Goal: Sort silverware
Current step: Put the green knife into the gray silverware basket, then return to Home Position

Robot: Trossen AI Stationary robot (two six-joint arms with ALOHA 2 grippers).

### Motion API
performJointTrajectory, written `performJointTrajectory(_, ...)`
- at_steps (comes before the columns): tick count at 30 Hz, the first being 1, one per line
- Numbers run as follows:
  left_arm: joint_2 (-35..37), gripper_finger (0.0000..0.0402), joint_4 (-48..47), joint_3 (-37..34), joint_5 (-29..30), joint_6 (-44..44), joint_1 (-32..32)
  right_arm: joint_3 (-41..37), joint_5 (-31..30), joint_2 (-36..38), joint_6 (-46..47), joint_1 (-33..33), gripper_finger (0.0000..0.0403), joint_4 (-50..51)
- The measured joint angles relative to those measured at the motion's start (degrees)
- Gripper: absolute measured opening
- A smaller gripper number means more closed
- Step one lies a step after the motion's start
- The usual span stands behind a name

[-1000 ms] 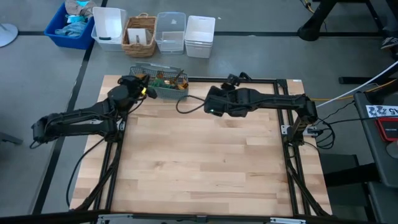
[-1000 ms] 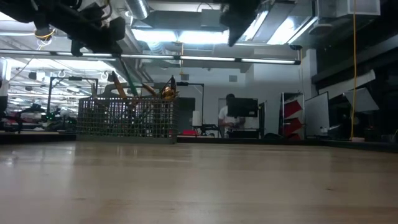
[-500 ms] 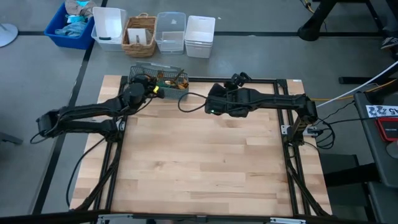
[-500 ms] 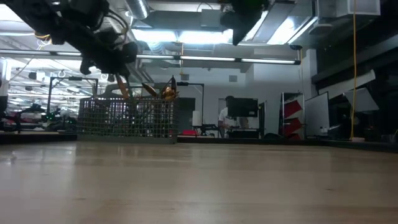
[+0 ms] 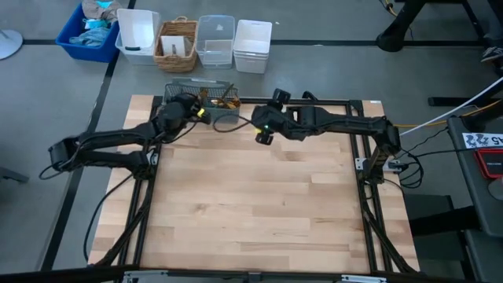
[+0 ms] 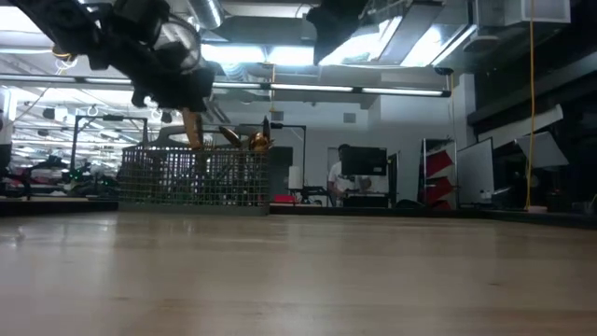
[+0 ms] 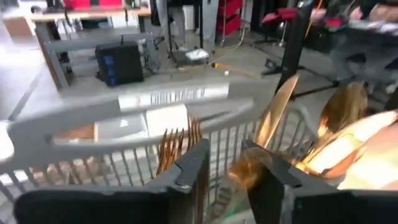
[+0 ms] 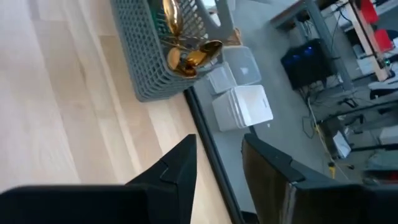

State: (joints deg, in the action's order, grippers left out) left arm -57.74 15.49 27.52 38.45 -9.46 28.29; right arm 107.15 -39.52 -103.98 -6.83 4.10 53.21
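Overhead, a grey wire basket (image 5: 211, 100) at the table's top edge, upper centre-left, holds the gold-headed silverware (image 5: 218, 97). The left gripper (image 5: 187, 108) hovers over it, fingers parted, holding nothing. The right gripper (image 5: 262, 132) hangs open just right of it.

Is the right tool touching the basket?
Apart. The high view shows bare table between the right tool and the basket; the right wrist view also shows wood between its fingers and the basket.
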Motion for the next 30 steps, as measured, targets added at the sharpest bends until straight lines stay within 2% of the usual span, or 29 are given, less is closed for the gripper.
performJointTrajectory(6, 7.06, 0.0107, -0.01, 1.93, -0.66, 2.61, -0.51, 0.00, 3.12, 0.74, -2.14, 3.86, 0.0127, -1.54)
performJointTrajectory(10, 14.71, 0.0105, -0.66, 2.11, -1.38, 5.71, -0.55, 0.00, 11.69, 3.86, -3.89, 6.97, 0.0127, -3.47)
performJointTrajectory(12, 19.56, 0.0100, -4.04, 2.13, -3.06, 9.04, -0.44, 0.00, 16.41, 6.12, -3.66, 8.60, 0.0127, -2.50)
performJointTrajectory(14, 24.60, 0.0094, -8.60, 2.18, -6.53, 11.74, -0.41, 0.00, 21.02, 8.59, -2.40, 10.30, 0.0127, -0.23)
performJointTrajectory(18, 34.02, 0.0081, -20.07, 2.18, -17.47, 12.53, -0.44, -1.99, 27.87, 13.00, -0.50, 12.74, 0.0127, 3.34)
performJointTrajectory(21, 39.88, 0.0071, -25.81, 1.04, -25.05, 12.42, -0.46, -11.56, 28.89, 17.83, 0.31, 12.87, 0.0127, -1.29)
performJointTrajectory(24, 44.74, 0.0062, -28.73, -1.48, -30.75, 9.73, -0.46, -26.37, 29.41, 24.70, 2.49, 12.70, 0.0127, -11.49)
performJointTrajectory(30, 53.52, 0.0045, -28.76, -7.04, -32.43, 4.98, -0.46, -52.78, 30.20, 41.20, 10.08, 12.82, 0.0127, -31.04)
